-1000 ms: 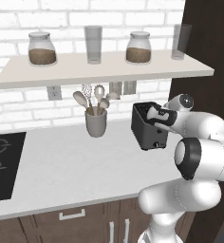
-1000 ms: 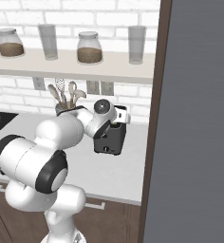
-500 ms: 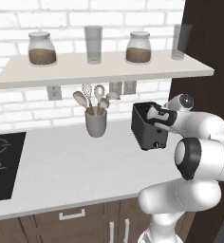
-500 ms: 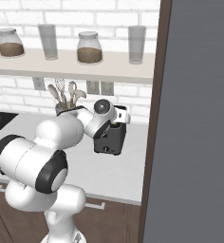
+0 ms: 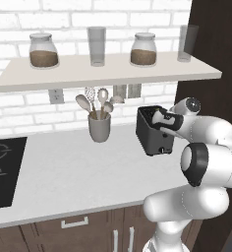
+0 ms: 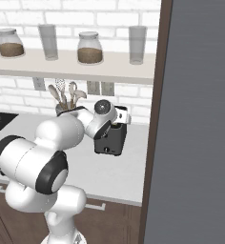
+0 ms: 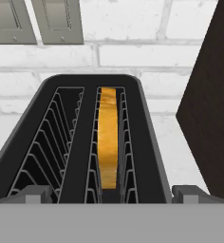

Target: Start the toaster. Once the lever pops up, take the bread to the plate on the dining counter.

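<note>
Inside the toaster's [image 7: 92, 142] right slot, the bread [image 7: 107, 137].

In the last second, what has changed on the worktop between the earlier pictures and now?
Nothing has visibly changed. The hand stays above the small black slot toaster, and the yellowish-tan bread slice sits in one of its slots. The grey utensil cup stands where it was.

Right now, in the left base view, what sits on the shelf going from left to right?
Jar → glass → second jar → second glass.
</note>
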